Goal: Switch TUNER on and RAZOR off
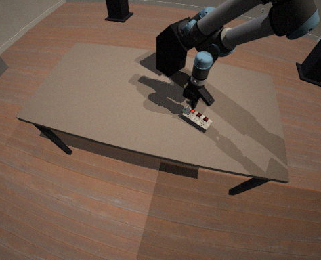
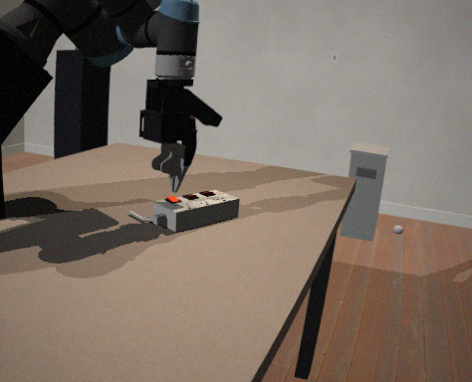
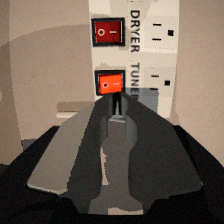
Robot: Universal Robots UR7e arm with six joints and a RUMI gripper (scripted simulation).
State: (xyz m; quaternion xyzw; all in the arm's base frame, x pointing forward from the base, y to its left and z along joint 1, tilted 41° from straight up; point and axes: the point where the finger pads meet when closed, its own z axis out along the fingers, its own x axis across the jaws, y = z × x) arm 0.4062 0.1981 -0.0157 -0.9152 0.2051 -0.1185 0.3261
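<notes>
One hand (image 2: 174, 187), fully closed, empty, hovers above lit TUNER switch (image 3: 111, 82) on power strip (image 2: 200, 213).

Power strip (image 2: 200, 212) – matt pale plastic; table (image 2: 130, 297) – matt, smooth; floor (image 2: 404, 312) – wood planks.

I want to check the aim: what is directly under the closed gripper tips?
The lit TUNER switch at the cord end of the power strip lies under the gripper, tips slightly above it. The RAZOR label is not visible.
</notes>
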